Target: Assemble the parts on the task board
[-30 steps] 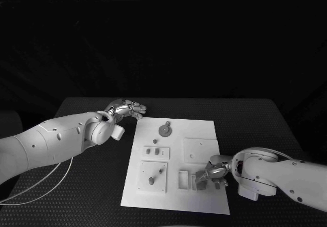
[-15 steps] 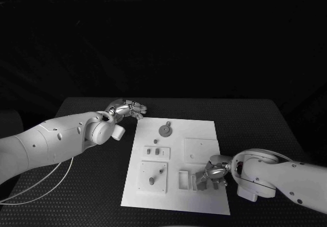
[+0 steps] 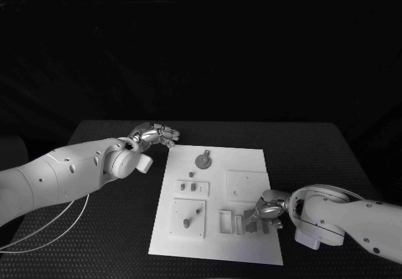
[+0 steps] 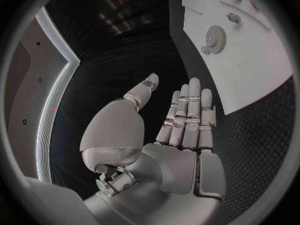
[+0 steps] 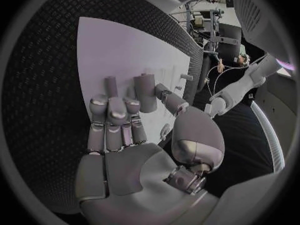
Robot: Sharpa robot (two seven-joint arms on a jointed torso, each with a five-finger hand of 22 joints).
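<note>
R hand (image 3: 266, 214) sits low over the task board (image 3: 243, 247) near edge, fingers (image 5: 112, 116) pinching a thick dark block (image 5: 145, 92) to seat it, w/ L hand (image 3: 155, 135) parked off-board above the table (image 3: 100, 238), fingers loosely apart, empty.

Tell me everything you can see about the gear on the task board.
The gear is a small, dark, toothed disc that looks like plastic, lying flat on the white task board near its far edge. A smaller piece sits by its rim. Nothing touches it; the left hand is off the board, open, beside that far corner.
</note>
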